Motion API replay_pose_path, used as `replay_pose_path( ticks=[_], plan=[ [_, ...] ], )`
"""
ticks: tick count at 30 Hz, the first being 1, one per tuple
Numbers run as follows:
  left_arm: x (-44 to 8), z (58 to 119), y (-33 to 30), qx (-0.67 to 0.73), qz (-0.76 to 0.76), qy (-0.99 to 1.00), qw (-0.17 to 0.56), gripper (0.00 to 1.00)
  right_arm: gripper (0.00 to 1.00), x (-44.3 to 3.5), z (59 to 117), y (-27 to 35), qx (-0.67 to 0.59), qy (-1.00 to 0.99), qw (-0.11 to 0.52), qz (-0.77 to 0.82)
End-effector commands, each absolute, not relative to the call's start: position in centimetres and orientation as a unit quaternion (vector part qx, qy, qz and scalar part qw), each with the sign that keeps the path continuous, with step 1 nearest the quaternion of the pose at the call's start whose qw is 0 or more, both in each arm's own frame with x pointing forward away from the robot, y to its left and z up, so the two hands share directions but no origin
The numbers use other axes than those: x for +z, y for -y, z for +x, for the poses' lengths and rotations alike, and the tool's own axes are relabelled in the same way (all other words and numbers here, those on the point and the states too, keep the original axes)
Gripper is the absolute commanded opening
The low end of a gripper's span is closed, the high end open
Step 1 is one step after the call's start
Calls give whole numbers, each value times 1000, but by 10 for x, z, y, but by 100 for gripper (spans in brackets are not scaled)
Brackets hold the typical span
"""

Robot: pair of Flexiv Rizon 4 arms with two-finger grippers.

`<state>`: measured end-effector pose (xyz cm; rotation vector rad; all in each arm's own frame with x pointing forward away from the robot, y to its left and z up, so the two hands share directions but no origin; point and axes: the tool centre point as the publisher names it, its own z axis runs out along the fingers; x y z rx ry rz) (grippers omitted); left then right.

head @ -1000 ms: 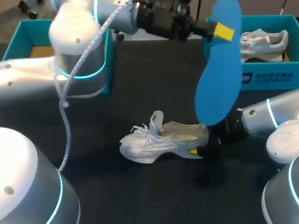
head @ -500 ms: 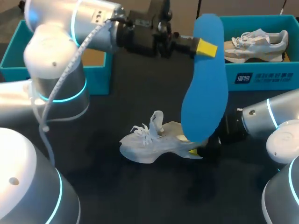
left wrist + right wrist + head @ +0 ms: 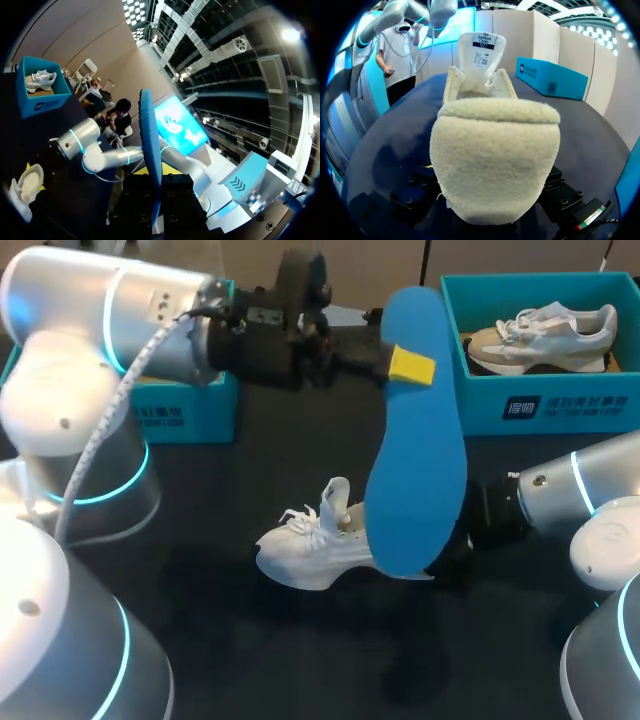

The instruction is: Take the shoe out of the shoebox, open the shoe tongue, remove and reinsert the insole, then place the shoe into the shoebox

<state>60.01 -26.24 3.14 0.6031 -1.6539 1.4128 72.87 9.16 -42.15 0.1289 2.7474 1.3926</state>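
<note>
One second has been enough for the blue insole (image 3: 415, 470) to travel from over the far right of the desk, in front of the box there, to the middle, and it now hangs nearer the front, its bottom end covering the heel half of the white shoe (image 3: 310, 545). The left gripper (image 3: 400, 365) is clamped on the upper part of the insole, one yellow tip pressed flat against its face, and from that wrist the insole shows edge-on, running out ahead between the fingers. The shoe has not budged: it stands on its sole near the middle of the desk, toe toward the left edge, laces loose and tongue (image 3: 337, 502) standing up and open. The right gripper (image 3: 462, 548) has kept its place at the heel; whether it has a real hold there I cannot tell, as the insole hides it from above and its own camera sees only the fluffy heel collar. To my eye the insole is out and is being lined up to go back in, so the reinsertion looks about to begin. As for containers, the teal box (image 3: 560, 405) at the far right corner holds a second shoe (image 3: 545, 335), lying on its side, while the other teal box (image 3: 180, 420) at the far left is mostly behind the left arm, so I cannot see what is in it
</note>
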Motion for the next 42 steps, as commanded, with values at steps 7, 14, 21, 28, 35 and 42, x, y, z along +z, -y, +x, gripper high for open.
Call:
replay_pose_path(
  ticks=[7,14,21,28,35,42],
  plan=[
    [33,587,252,586,242,647,423,0,0,-424,730,-90,450,-891,30,42],
    [33,586,253,593,244,640,425,0,0,-424,730,-90,450,-891,30,42],
    [33,586,253,593,244,640,425,0,100,-424,730,-90,450,-891,30,42],
    [33,586,253,593,244,640,425,0,100,-424,730,-90,450,-891,30,42],
    [33,586,253,593,244,640,425,0,100,-413,734,-92,425,-904,22,46],
    [33,586,253,593,244,640,425,0,100,-401,735,-88,407,-911,32,58]
  ],
)
